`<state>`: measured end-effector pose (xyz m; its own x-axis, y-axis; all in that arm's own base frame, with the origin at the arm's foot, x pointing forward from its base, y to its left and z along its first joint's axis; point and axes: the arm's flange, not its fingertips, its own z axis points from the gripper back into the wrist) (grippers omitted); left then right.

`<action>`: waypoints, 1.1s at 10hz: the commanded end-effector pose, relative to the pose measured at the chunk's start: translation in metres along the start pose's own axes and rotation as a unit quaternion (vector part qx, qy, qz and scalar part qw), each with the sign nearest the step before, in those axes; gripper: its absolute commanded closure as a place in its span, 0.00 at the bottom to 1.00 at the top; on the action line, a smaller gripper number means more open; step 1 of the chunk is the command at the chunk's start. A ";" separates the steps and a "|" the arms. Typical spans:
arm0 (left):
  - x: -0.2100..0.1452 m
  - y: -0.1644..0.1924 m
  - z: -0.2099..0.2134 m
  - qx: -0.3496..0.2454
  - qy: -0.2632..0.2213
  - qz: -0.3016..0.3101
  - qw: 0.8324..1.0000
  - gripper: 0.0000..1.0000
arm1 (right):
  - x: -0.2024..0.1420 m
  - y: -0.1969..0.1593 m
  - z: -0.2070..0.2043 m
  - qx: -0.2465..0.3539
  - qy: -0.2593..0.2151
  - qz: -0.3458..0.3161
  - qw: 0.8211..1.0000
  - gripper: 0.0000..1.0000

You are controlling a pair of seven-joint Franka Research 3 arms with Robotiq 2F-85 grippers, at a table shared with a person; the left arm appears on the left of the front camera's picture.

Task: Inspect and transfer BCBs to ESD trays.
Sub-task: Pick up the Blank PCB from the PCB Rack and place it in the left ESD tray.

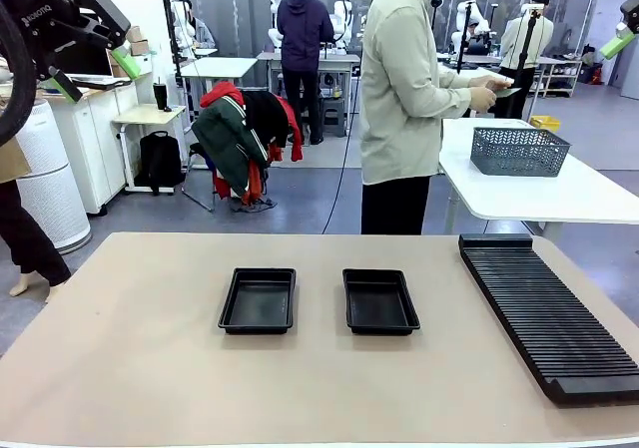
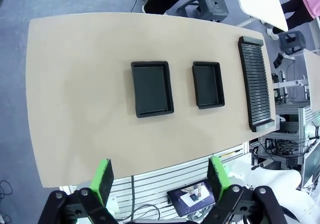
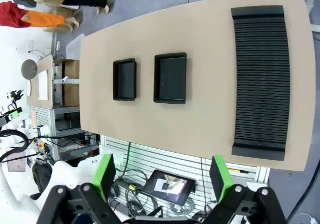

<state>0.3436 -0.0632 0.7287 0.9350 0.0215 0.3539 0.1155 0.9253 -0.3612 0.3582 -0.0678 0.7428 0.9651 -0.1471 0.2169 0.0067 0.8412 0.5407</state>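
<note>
Left of the ribbed black rack [image 1: 549, 313], two shallow round-cornered black trays [image 1: 258, 300] on a tan table [image 1: 130, 358], left gripper [image 2: 161, 170] and right gripper [image 3: 162, 168] overhead, green-padded fingers [image 2: 104, 176] apart.

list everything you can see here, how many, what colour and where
shallow plastic ESD trays: two, black, side by side mid-table, both empty
long ribbed slotted rack: one, black, right side of the same table
tan table: one, beige, bearing trays and rack
white side table: one, white, beyond the far right corner
wire-mesh basket: one, grey, on the white side table
person: one, pale shirt, dark trousers, standing at the far side, turned toward the side table
left gripper: one, black with green pads, open, raised high at the left
right gripper: one, black with green pads, open, raised high at the right
</note>
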 end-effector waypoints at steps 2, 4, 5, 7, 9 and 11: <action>-0.002 -0.001 0.005 0.016 0.007 0.014 1.000 0.00 | 0.002 0.007 0.003 -0.026 0.000 -0.009 1.000 0.00; -0.001 -0.003 0.007 0.021 0.007 0.014 1.000 0.00 | 0.005 0.007 0.006 -0.030 -0.001 -0.011 0.999 0.00; 0.000 -0.002 0.006 0.022 0.009 0.015 1.000 0.00 | 0.005 0.008 0.006 -0.037 -0.002 -0.011 0.999 0.00; 0.001 -0.003 0.006 0.025 0.011 0.015 0.999 0.00 | 0.005 0.008 0.007 -0.045 -0.002 -0.012 0.999 0.00; 0.002 -0.004 0.005 0.029 0.013 0.016 0.999 0.00 | 0.006 0.006 0.009 -0.047 -0.004 -0.014 0.999 0.00; 0.004 -0.005 0.005 0.029 0.014 0.015 0.999 0.00 | 0.006 0.005 0.010 -0.041 -0.006 -0.014 0.999 0.00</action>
<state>0.3432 -0.0642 0.7310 0.9388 0.0194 0.3439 0.1036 0.9363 -0.3355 0.3608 -0.0693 0.7526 0.9616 -0.1475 0.2316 0.0183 0.8761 0.4817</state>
